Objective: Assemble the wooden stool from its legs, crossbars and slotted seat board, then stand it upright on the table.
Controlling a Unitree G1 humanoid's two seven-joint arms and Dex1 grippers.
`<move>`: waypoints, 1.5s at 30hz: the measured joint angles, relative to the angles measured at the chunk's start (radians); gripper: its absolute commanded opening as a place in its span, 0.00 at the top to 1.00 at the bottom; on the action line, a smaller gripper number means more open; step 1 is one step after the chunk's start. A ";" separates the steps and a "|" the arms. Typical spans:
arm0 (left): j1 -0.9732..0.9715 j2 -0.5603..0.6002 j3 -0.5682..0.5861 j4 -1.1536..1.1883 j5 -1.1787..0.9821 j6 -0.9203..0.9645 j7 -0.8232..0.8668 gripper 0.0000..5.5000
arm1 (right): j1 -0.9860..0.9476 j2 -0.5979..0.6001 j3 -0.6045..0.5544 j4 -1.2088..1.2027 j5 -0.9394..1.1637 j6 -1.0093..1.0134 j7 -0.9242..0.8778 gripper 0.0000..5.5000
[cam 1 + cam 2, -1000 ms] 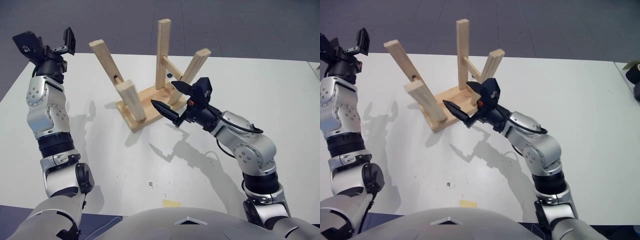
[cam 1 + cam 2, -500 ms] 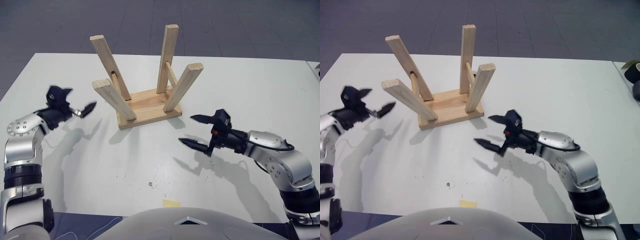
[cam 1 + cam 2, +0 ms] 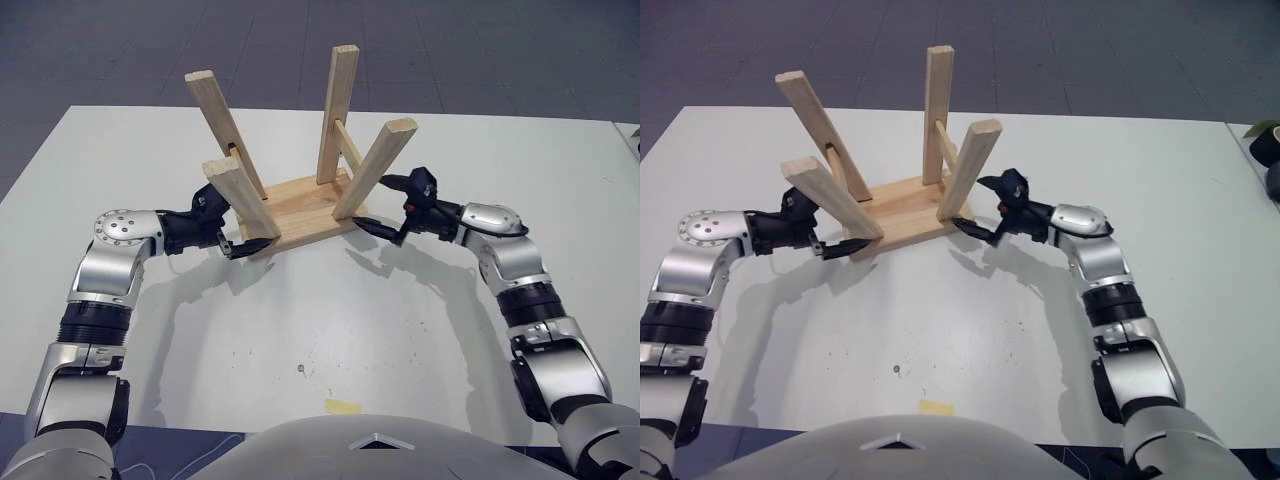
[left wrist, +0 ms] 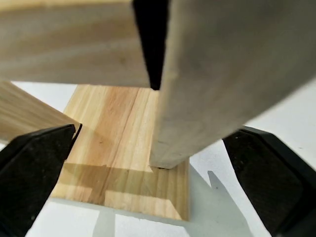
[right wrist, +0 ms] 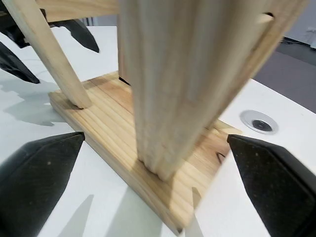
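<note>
We find the pale wooden stool (image 3: 292, 212) assembled as far as visible, its legs (image 3: 338, 110) seated in the slotted seat board (image 4: 118, 148). It stands inverted on the white desk (image 3: 420, 330), board down. The left gripper (image 3: 240, 222) and right gripper (image 3: 374, 203) flank the board ends, fingers (image 4: 29, 168) apart and clamping nothing. Outstanding: turning the stool upright.

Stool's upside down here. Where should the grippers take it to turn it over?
Probably the two near legs, low down by the seat board, one gripper from each side. The stool lies flat on its seat with the legs splayed upward, so they offer graspable bars. The open left gripper and right gripper each straddle one.
</note>
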 measured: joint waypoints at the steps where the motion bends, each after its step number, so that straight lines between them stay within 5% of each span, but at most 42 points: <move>1: -0.012 -0.007 -0.010 0.012 0.013 -0.013 0.000 0.02 | -0.013 0.023 0.011 0.024 -0.009 -0.012 0.015 0.02; 6: -0.044 -0.031 -0.054 0.094 0.098 -0.105 0.042 0.02 | -0.006 0.048 0.024 0.015 -0.026 -0.015 0.037 0.02; 17: 0.070 -0.059 -0.080 -0.085 0.082 -0.048 0.040 0.02 | 0.308 -0.193 -0.006 -0.545 0.047 0.235 0.108 0.02; 28: 0.099 -0.060 -0.013 -0.184 -0.090 0.135 0.002 0.02 | 0.483 -0.160 -0.187 -0.665 0.285 0.411 0.011 0.02; 38: 0.097 -0.060 -0.013 -0.172 -0.093 0.145 0.003 0.02 | 0.457 -0.162 -0.173 -0.652 0.326 0.461 0.020 0.02; 42: 0.096 -0.062 -0.013 -0.169 -0.142 0.208 -0.027 0.13 | 0.436 -0.183 -0.174 -0.569 0.318 0.456 0.060 0.02; 45: 0.082 -0.062 -0.009 -0.148 -0.161 0.247 -0.034 0.24 | 0.403 -0.185 -0.175 -0.501 0.312 0.449 0.085 0.11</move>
